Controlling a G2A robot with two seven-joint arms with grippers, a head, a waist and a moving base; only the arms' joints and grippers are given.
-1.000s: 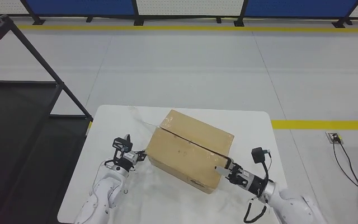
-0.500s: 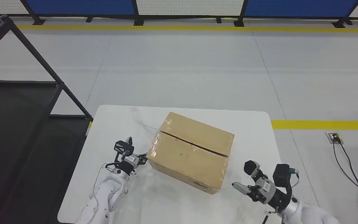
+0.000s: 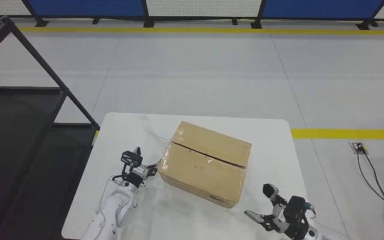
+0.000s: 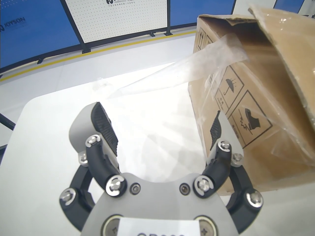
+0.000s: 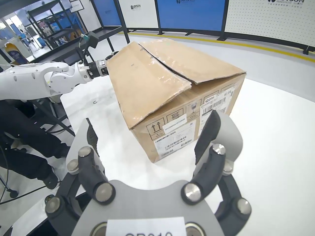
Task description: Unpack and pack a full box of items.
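A brown cardboard box (image 3: 207,162) stands on the white table (image 3: 114,138), its top flaps down with a split seam between them. A loose strip of clear tape (image 4: 184,72) trails from the box's upper corner down to the tabletop. My left gripper (image 3: 150,170) is open at the box's left end; in its wrist view one finger (image 4: 217,128) lies against the box wall (image 4: 258,99). My right gripper (image 3: 259,203) is open near the table's front right, apart from the box's labelled end (image 5: 177,128), with nothing between its fingers.
A black metal rack (image 3: 36,120) stands left of the table. The table's front edge runs beneath both arms. Bare tabletop lies right of the box (image 3: 273,150). A cable (image 3: 367,171) lies on the floor at the far right.
My right gripper has drawn back from the box's near right corner toward the table's front edge and now stands open. The left gripper has barely shifted at the box's left end.
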